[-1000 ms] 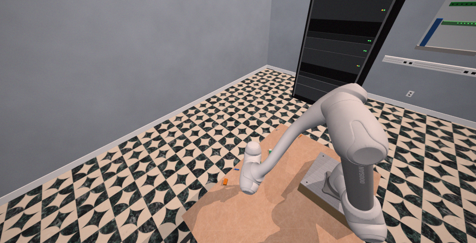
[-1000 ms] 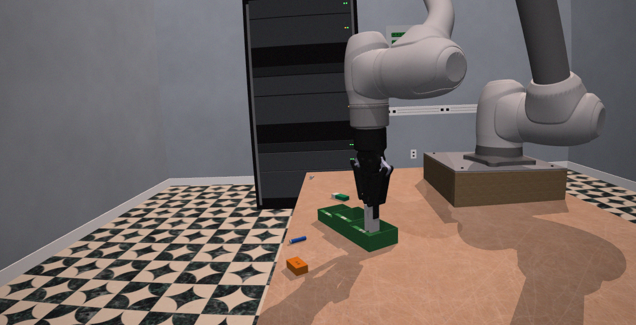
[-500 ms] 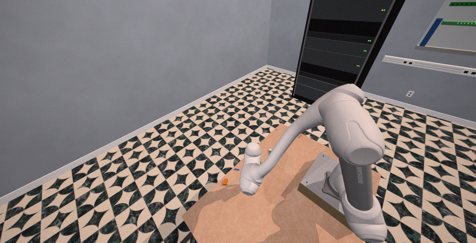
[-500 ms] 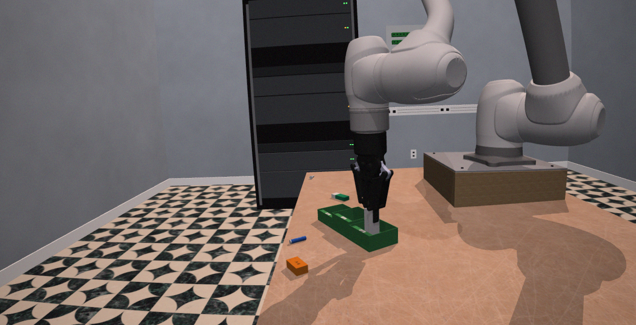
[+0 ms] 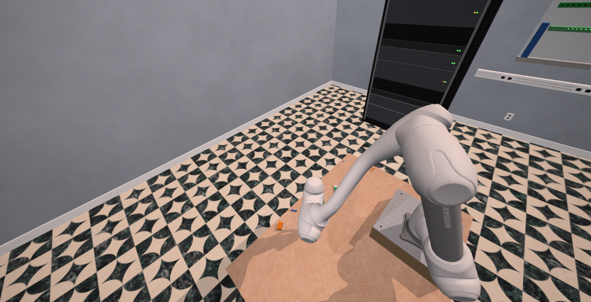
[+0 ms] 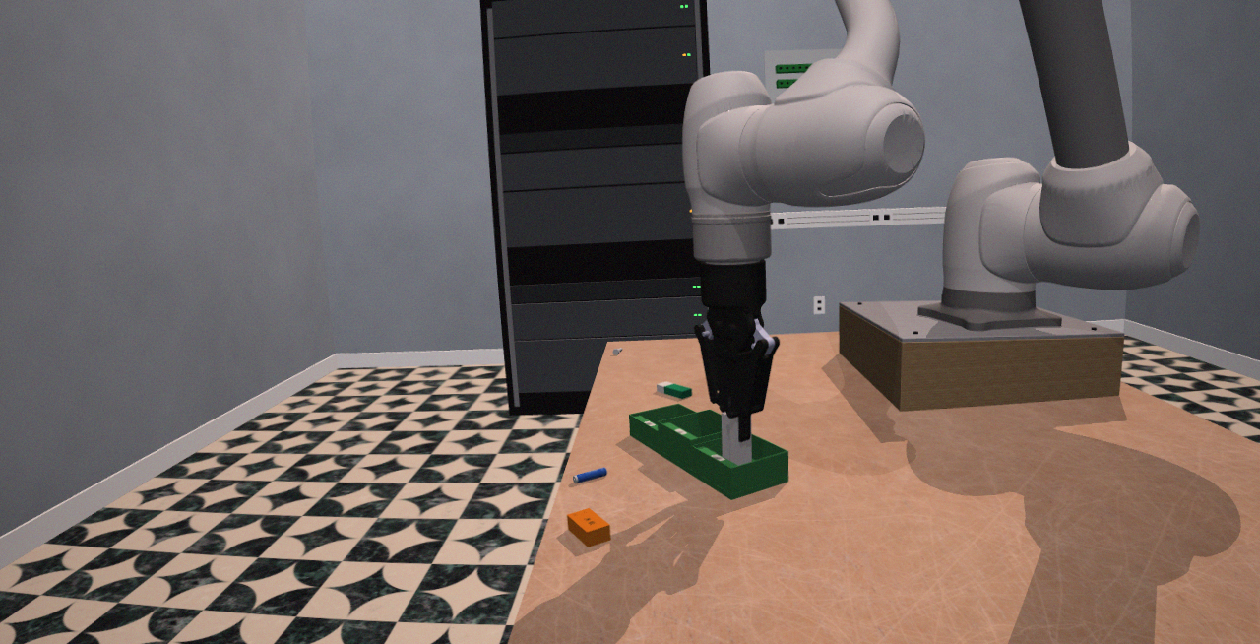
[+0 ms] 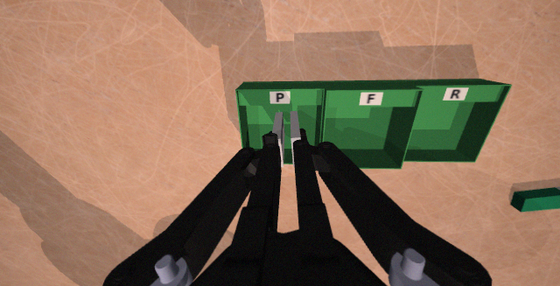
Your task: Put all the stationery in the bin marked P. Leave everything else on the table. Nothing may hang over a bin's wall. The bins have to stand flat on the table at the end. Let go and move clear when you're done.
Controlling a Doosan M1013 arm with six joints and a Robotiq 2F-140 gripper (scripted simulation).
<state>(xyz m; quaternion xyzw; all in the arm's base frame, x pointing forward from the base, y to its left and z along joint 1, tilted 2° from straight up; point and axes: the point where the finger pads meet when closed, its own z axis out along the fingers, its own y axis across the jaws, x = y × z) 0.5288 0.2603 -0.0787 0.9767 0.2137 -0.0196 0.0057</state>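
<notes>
item: green bin (image 6: 750, 473), 1 piece, 3 compartments in a row, white labels p, f, r. stands flat on the tabletop (image 6: 881, 534). in the wrist view, p (image 7: 241, 120) is the left compartment, f (image 7: 371, 99) the middle and r (image 7: 455, 94) the right.

item: tool (image 7: 286, 135), black linkage with grey pads (image 7: 278, 124). points straight down, with its tips lowered inside the p compartment, below the rim. the 2 pads stand almost together. only a thin strip of green bin floor shows between them, and nothing is clamped there.

item: green block with a white end (image 6: 673, 390), eraser-like. lies flat on the tabletop, outside the bin, near its r end. only its green part shows at the right edge of the wrist view (image 7: 535, 199).

item: small blue cylinder (image 6: 589, 474). lies on its side on the tabletop, near the tabletop's edge, apart from the bin on the labelled side. what kind of thing it is cannot be told.

item: orange block (image 6: 588, 526). lies flat near the same tabletop edge, closer to the exterior camera than the blue cylinder, and well apart from the bin.

item: tiny grey piece (image 6: 616, 350) at the far corner of the tabletop, too small to identify.

item: arm (image 6: 792, 142), pale grey, mounted on a wood-sided pedestal (image 6: 890, 366) on the tabletop. its wrist is vertical over the p end of the bin.

surroundings: black server cabinet (image 6: 506, 199) against the grey wall; floor (image 6: 264, 499) tiled in black and cream.
</notes>
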